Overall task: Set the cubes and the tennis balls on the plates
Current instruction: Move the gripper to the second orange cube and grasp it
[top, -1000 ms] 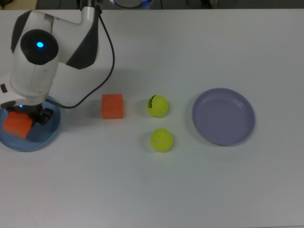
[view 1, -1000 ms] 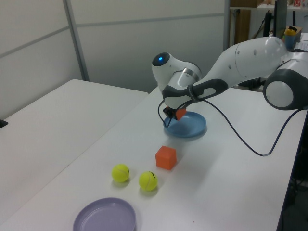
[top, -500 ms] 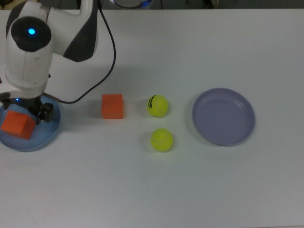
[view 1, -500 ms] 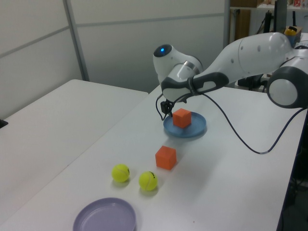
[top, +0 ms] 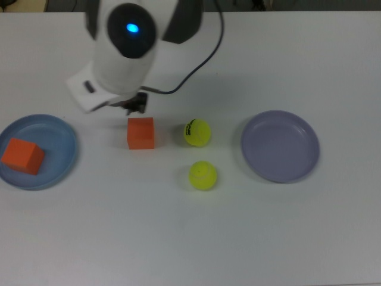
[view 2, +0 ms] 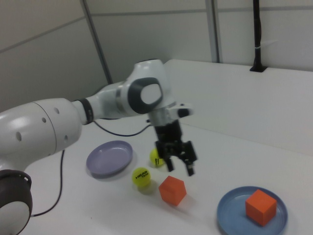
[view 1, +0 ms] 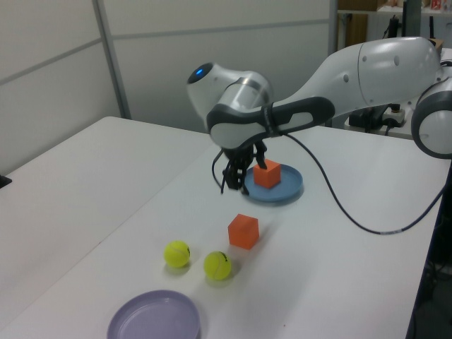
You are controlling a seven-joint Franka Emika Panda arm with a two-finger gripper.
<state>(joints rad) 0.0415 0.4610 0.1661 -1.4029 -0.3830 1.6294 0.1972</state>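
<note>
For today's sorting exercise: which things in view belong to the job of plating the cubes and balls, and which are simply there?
Belong to the job:
cube on the blue plate
blue plate
loose cube
lettered tennis ball
other lettered tennis ball
purple plate
end effector, open

Simply there:
black cable
white table

Two orange cubes (top: pixel 141 133), yellow-green tennis balls (top: pixel 197 132), both black-lettered; light blue plate (top: pixel 59 128), lavender plate (top: pixel 280 146), white table (top: pixel 238 238)
</note>
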